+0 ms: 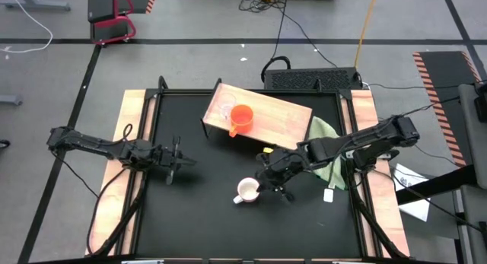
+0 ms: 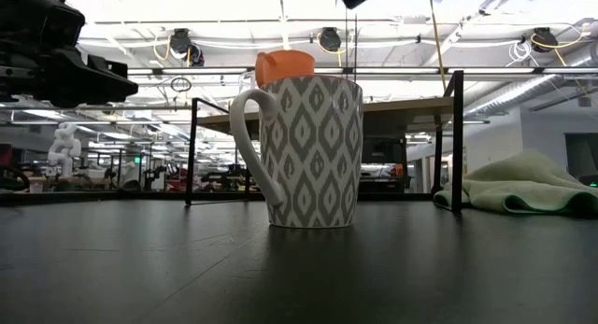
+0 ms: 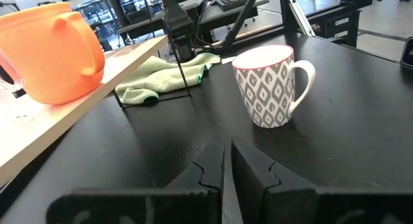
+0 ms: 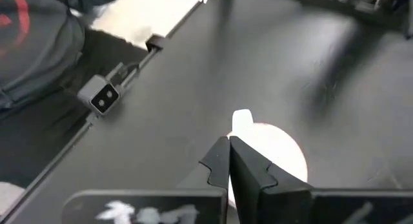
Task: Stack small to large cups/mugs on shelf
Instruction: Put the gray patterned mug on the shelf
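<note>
The white mug with a dark pattern stands upright on its base on the black table, near the middle; it also shows in the low view and the left wrist view. The orange-red mug and the small clear cup stand on the wooden shelf at the far side. My right gripper is shut and hovers just above the white mug's rim, on its right, touching nothing. My left gripper is shut and empty over the table's left part, pointing toward the white mug.
A green cloth lies at the table's right side beside the shelf's end; it also shows in the low view. The shelf's thin black legs stand behind the white mug. Pale wooden strips run along the table's left and right sides.
</note>
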Robot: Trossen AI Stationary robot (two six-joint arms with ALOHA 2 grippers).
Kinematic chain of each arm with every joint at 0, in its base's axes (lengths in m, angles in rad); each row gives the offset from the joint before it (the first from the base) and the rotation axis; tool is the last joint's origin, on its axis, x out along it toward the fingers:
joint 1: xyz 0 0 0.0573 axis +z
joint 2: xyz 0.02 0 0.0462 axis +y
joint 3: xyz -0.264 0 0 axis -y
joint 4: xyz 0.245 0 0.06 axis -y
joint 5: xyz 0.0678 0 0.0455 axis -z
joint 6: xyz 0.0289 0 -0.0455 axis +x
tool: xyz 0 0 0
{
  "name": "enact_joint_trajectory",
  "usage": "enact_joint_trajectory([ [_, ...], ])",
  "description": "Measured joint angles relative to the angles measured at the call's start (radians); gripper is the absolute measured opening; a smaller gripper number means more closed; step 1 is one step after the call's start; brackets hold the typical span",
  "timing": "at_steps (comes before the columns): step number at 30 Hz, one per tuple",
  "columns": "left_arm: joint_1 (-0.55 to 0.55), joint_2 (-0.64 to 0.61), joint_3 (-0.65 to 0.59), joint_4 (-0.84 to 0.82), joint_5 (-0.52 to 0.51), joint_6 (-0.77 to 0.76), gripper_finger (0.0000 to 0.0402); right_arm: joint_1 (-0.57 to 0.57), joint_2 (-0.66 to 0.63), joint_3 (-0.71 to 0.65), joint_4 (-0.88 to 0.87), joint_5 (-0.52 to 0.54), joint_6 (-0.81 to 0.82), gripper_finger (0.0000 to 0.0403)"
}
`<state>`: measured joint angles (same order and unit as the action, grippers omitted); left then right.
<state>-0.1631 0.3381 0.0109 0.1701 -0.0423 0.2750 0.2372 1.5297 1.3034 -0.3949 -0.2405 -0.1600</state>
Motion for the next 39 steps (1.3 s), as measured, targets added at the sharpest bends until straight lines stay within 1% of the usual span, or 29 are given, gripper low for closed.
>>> enact_joint_trajectory([
  [6, 0.0, 0.0, 0.0, -0.011, 0.051, -0.008, 0.0031, -0.002, 0.044, 0.019, -0.046, -0.001, -0.014, 0.0],
  [15, 0.0, 0.001, 0.0, 0.0, 0.052, -0.027, 0.0031, 0.007, 0.087, 0.018, -0.097, -0.003, -0.069, 0.0],
  [21, 0.0, 0.002, 0.0, 0.003, 0.052, -0.027, 0.0031, 0.004, 0.094, 0.019, -0.083, -0.002, -0.075, 0.0],
  [27, 0.0, 0.002, 0.0, 0.006, 0.06, -0.027, 0.0031, 0.004, 0.094, 0.019, -0.057, -0.002, -0.045, 0.0004],
  [32, 0.0, 0.002, 0.0, 0.006, 0.068, -0.038, 0.0031, 0.005, 0.094, 0.019, -0.037, -0.002, -0.044, 0.003],
  [39, 0.0, 0.002, 0.0, 0.006, 0.068, -0.051, 0.0031, 0.005, 0.103, 0.019, -0.007, -0.002, -0.033, 0.0092],
])
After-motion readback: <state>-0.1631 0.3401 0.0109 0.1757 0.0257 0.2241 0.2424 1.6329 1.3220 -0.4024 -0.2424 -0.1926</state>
